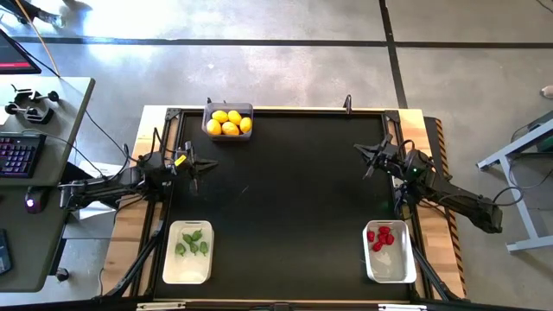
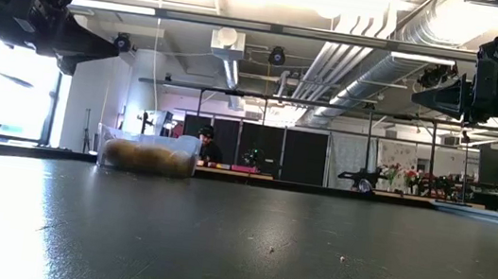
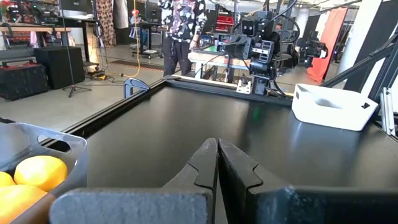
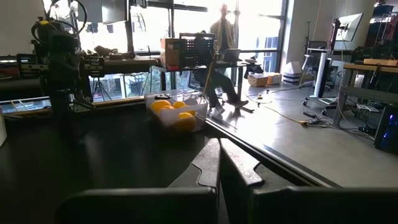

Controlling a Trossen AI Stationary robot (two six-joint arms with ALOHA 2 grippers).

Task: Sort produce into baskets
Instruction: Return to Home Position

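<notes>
Your left claw (image 1: 197,164) hangs over the worktop (image 1: 285,216) near its left edge, pointing inward; the left wrist view shows its fingers (image 3: 200,167) pressed flat against each other, so the claw is clenched. Your right claw (image 1: 367,155) hangs over the worktop near its right edge, facing the left one, well apart from it; the right wrist view shows its fingers (image 4: 205,163) likewise closed together, clenched.

Produce as found: the lemons (image 1: 229,121) lie heaped in the dark grey bin (image 1: 210,108), which stands at the far edge of the worktop, left of centre; the low view shows this bin as a pale-walled tub with the yellow mass inside. The green pieces (image 1: 192,244) lie in the left white bin (image 1: 186,275) at the near left corner, gathered in the half nearer the middle of the worktop. The red strawberry pieces (image 1: 381,237) lie in the right white bin (image 1: 393,269) at the near right corner, likewise in its inner half. The bins are well apart from one another and from both claws.

Beyond the worktop, a person (image 3: 180,28) in a patterned shirt stands in the room.
</notes>
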